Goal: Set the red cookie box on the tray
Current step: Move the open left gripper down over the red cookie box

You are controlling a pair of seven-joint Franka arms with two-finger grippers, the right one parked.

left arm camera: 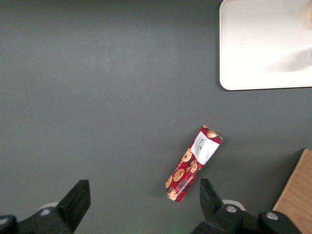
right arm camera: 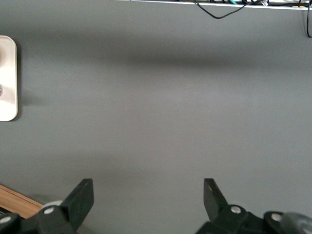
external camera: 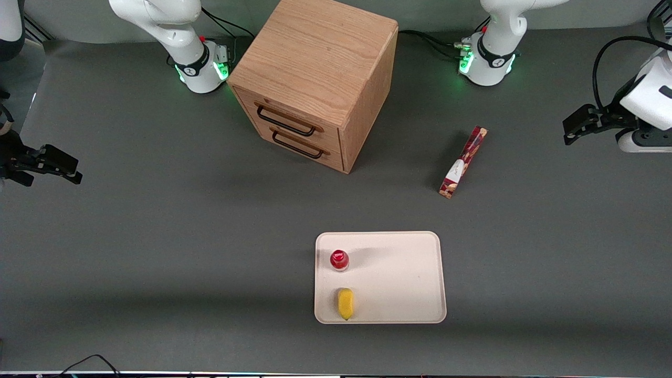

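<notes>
The red cookie box (external camera: 464, 161) lies on the grey table between the wooden cabinet and the working arm's end, farther from the front camera than the tray (external camera: 404, 275). In the left wrist view the red cookie box (left arm camera: 194, 163) shows its cookie pictures and white patch, with a corner of the tray (left arm camera: 253, 53) also in sight. My gripper (external camera: 575, 128) hangs high near the working arm's end of the table, apart from the box. Its fingers (left arm camera: 78, 200) stand open with nothing between them.
A wooden drawer cabinet (external camera: 315, 79) with two dark handles stands farther from the front camera than the tray. On the tray stand a small red-capped bottle (external camera: 339, 260) and a yellow object (external camera: 345, 303). The cabinet's edge (left arm camera: 297, 195) shows in the left wrist view.
</notes>
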